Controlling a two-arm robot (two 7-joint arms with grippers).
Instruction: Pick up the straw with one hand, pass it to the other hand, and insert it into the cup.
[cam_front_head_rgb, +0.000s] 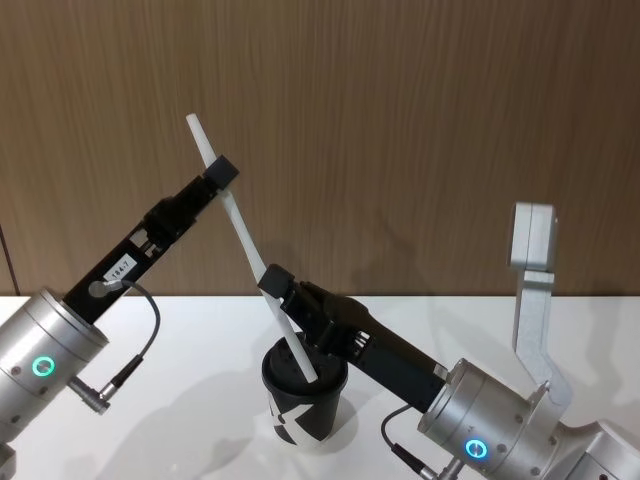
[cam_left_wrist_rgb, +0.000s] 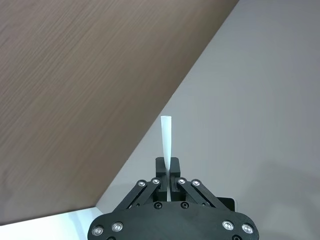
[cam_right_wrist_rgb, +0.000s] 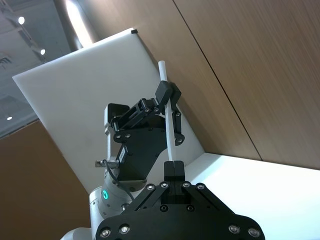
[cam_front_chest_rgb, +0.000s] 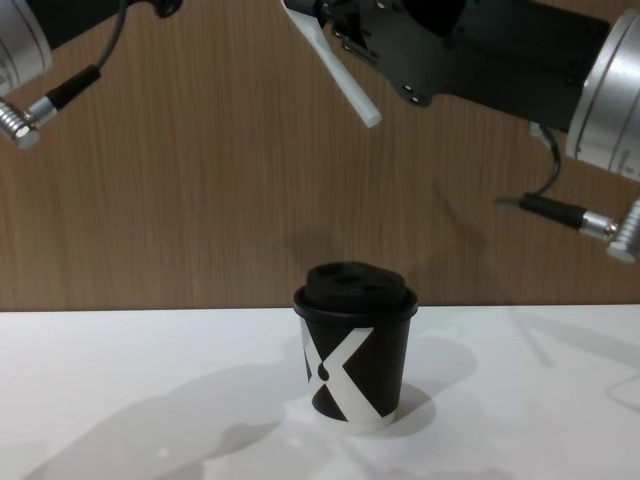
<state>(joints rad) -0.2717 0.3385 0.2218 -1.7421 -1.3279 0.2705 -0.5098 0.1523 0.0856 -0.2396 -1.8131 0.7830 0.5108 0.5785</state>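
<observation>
Thin straight white plastic straw (cam_front_head_rgb: 243, 225): I am clamping it with my black angular left gripper (cam_front_head_rgb: 222, 170) near its top and my black angular right gripper (cam_front_head_rgb: 271, 281) lower down, nearer the small black lidded paper cup (cam_front_chest_rgb: 350, 370), with the long axis slanting up-left and the lower tip hanging well above the lid.

Head cam: high up, looks fwd & down at cup (cam_front_head_rgb: 322, 412), table (cam_front_head_rgb: 200, 340), wood wall (cam_front_head_rgb: 400, 120) behind. Chest cam: low, close, side-on to cup, approx level w/ it. L wrist cam: sights along left gripper (cam_left_wrist_rgb: 168, 165), up the wall. R wrist cam: sights along right gripper (cam_right_wrist_rgb: 174, 167) toward left gripper. All four share the straw (cam_front_head_rgb: 240, 225).
</observation>
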